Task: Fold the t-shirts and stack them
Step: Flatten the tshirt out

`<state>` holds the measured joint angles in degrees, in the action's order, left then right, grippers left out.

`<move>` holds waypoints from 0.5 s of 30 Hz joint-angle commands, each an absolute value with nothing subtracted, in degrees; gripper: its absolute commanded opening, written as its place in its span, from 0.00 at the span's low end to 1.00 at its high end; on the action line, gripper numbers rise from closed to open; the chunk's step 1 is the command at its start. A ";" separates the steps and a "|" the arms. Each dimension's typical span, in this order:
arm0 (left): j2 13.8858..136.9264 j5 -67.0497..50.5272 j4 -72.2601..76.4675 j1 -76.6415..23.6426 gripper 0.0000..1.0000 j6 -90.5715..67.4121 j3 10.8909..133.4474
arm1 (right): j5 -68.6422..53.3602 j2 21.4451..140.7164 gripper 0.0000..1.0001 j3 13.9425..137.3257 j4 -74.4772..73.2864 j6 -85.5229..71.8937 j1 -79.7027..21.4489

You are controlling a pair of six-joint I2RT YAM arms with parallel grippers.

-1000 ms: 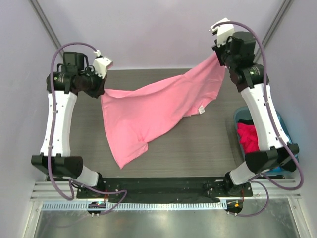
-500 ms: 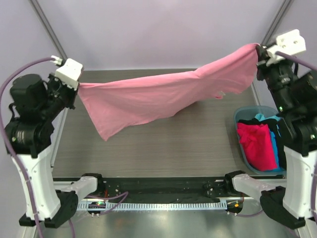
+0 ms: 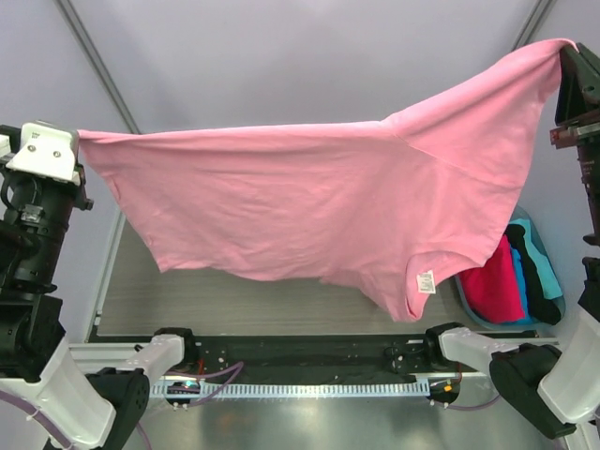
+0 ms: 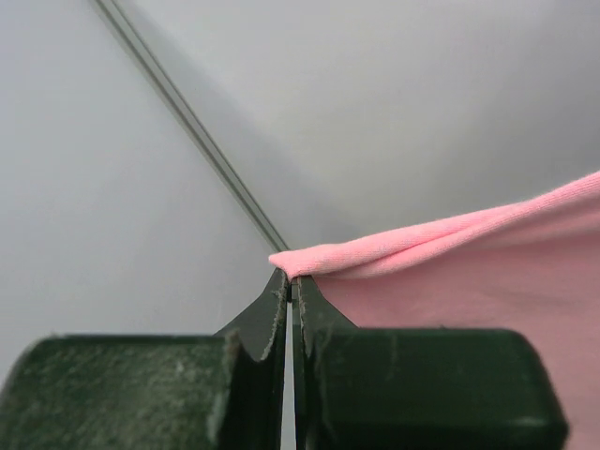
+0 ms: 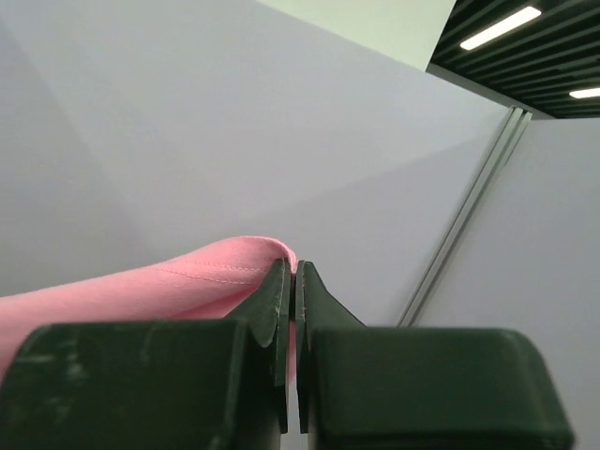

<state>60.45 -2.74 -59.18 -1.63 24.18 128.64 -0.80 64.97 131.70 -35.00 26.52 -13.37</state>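
**Light pink shirt held spread in the air by two corners**

The light pink t-shirt point(image 3: 309, 206) hangs as a broad, nearly flat sheet of soft knit cloth. Faint creases run across it, and its lower edge sags in a shallow curve.

At the shirt's left corner, the left end effector point(image 4: 292, 284) has its two dark fingers point(image 4: 267, 323) clenched on a rolled, ribbed-looking fold of the hem. The left wrist view shows almost no gap between them.

At the shirt's right corner, which is the higher one, the right end effector point(image 5: 292, 272) is likewise pinched tight on a stitched pink edge. That edge curls over the tips of the fingers.

A small white rectangular neck tag point(image 3: 426, 281) shows on the drooping point at the shirt's lower right.

Below the shirt lies the grey, wood-grained surface point(image 3: 234, 305), of which only a strip shows under the hanging hem.

Just under the shirt's lower right point, partly hidden by it, sits the light-blue plastic tub point(image 3: 466, 298). In the tub are a crumpled hot pink shirt point(image 3: 489, 286), a strip of teal shirt point(image 3: 518, 272) and a black shirt point(image 3: 536, 277), bunched side by side.

The pink shirt touches neither the surface nor the tub, as far as the top view shows.
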 commanded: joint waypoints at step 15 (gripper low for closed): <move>71.53 -7.73 -51.16 -0.44 0.00 24.08 99.25 | -2.11 72.15 0.01 95.21 -14.86 34.01 -13.01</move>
